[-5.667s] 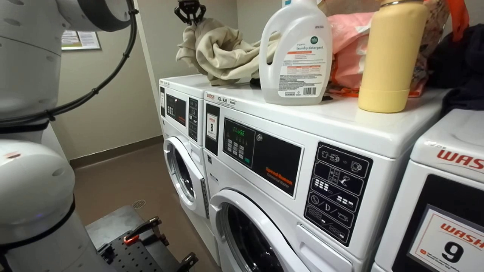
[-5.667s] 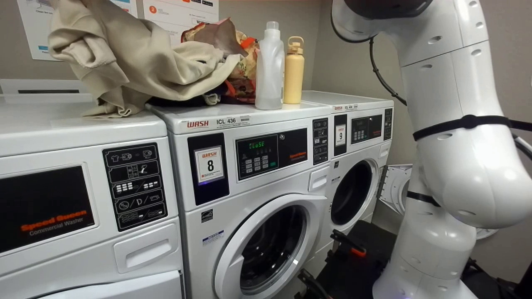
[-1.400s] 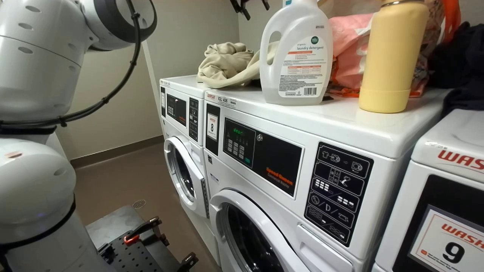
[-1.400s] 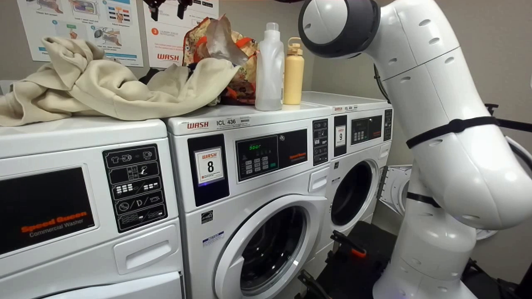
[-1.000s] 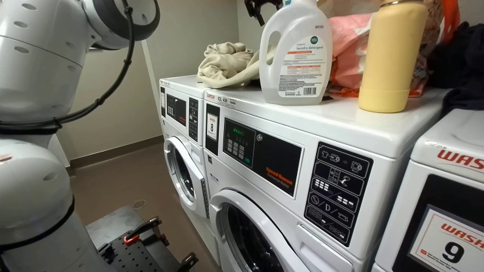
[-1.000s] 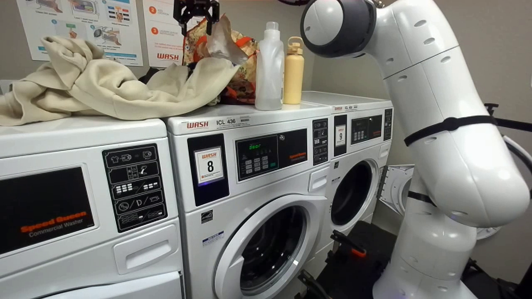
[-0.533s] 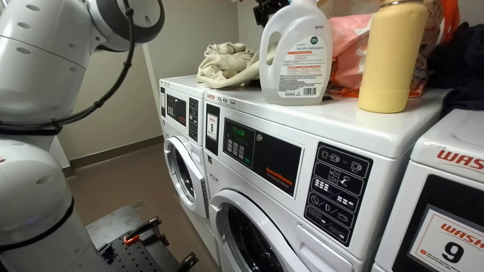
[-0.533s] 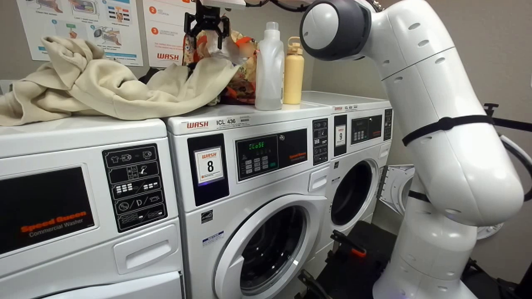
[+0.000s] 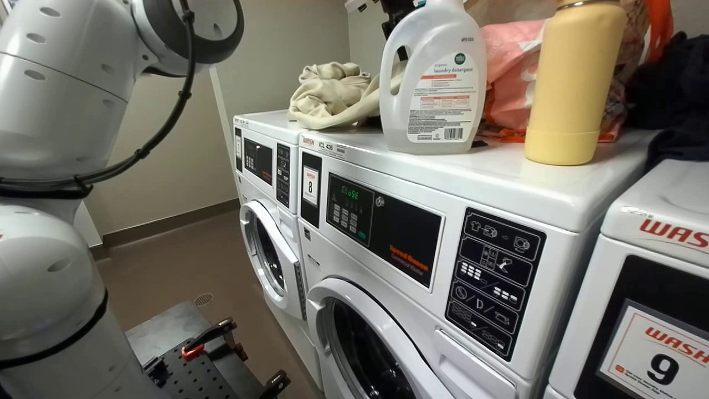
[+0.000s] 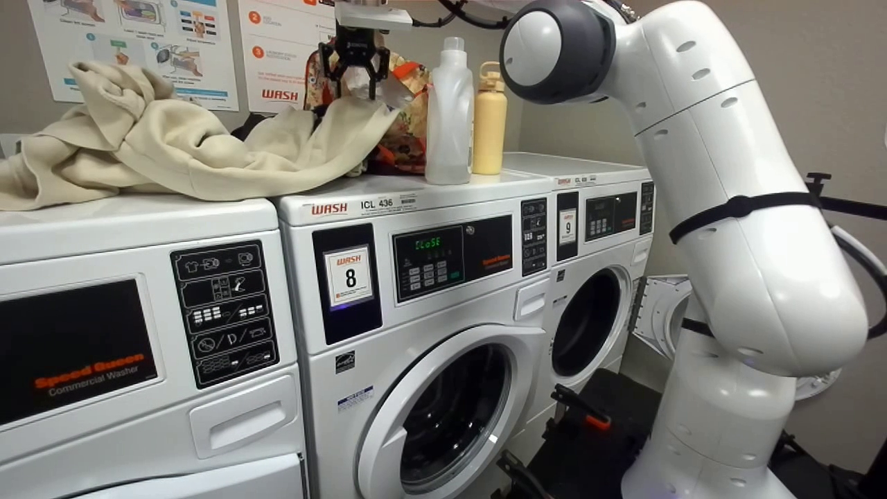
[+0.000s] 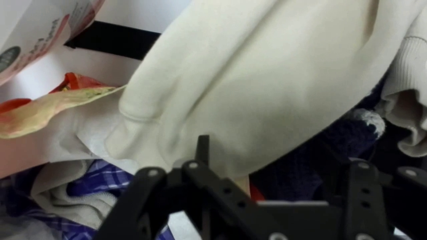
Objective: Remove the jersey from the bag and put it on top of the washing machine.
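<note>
White front-loading washing machines [image 10: 423, 315]. Cream cloth jersey [image 10: 190, 154]: now released, lying across two tops, one end at the red floral bag [image 10: 407, 138]. Black pincer [image 10: 355, 97]: just lowered over that end, spread wide; removal apparently near complete, perhaps one more pull.

Cream garment [image 10: 201, 159], ten o'clock in exterior view: matt, creased cloth. Detergent bottle [image 10: 449, 118], twelve o'clock: smooth translucent plastic. Washing machine [image 10: 416, 319]: smooth, glossy. Robot arm [image 10: 762, 277], three o'clock: glossy. Hand [image 10: 356, 95]: mostly matt.
</note>
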Available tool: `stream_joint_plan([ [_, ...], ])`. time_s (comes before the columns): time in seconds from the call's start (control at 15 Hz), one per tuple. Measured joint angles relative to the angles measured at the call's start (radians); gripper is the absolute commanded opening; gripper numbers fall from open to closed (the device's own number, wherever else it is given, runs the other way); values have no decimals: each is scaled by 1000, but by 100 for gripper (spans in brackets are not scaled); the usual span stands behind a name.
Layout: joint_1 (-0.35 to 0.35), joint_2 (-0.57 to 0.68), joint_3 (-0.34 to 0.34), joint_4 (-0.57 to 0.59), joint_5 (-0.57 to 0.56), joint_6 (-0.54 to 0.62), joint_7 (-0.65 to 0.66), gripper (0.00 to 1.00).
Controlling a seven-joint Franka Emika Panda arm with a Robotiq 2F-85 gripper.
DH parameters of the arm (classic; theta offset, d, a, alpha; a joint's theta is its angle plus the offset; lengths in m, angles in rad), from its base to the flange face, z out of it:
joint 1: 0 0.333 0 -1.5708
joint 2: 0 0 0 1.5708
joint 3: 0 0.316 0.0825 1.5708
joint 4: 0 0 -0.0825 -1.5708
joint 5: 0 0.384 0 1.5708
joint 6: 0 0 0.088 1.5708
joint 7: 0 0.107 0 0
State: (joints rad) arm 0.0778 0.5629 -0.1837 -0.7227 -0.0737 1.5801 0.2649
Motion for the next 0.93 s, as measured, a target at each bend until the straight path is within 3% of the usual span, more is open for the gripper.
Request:
stream_joint_plan([
  [0.4,-2,1,0,-33,0,0,19,2],
  [0.93,14,-40,10,-33,0,0,16,1],
])
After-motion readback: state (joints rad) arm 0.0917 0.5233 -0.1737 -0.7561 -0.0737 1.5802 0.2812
